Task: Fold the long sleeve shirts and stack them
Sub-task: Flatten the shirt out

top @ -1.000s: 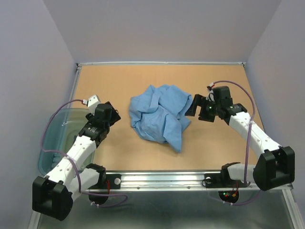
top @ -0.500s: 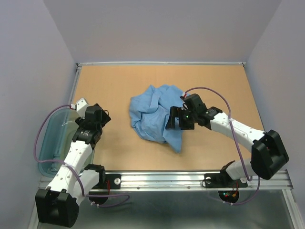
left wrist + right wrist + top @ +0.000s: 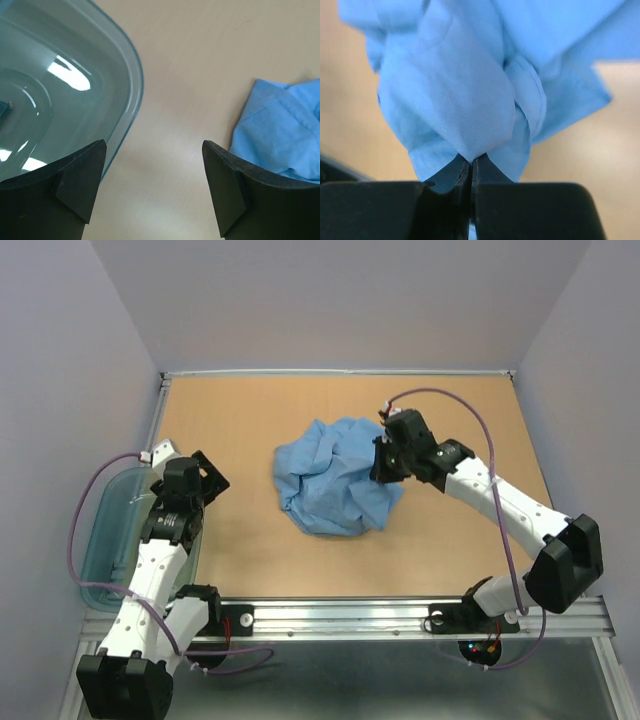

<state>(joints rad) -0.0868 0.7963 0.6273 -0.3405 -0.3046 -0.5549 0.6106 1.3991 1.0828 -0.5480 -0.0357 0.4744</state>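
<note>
A crumpled light blue long sleeve shirt (image 3: pixel 335 480) lies in a heap in the middle of the table. My right gripper (image 3: pixel 381 466) is at the heap's right side, shut on a pinched fold of the shirt (image 3: pixel 470 100); in the right wrist view the cloth bunches out from between the closed fingertips (image 3: pixel 471 161). My left gripper (image 3: pixel 208 478) hovers at the table's left, well apart from the shirt. It stands open (image 3: pixel 154 150) over bare table, with an edge of the shirt (image 3: pixel 285 135) off to its right.
A clear bluish plastic tub (image 3: pixel 105 540) sits at the left edge of the table, its rounded corner (image 3: pixel 127 75) just left of my left gripper. Grey walls close in the table at the back and sides. A metal rail (image 3: pixel 350 615) runs along the near edge.
My right gripper moved left onto the shirt, shut on a fold and pulled it up and back, drawing in the heap's lower tail. My left arm drew back left toward the tub.
</note>
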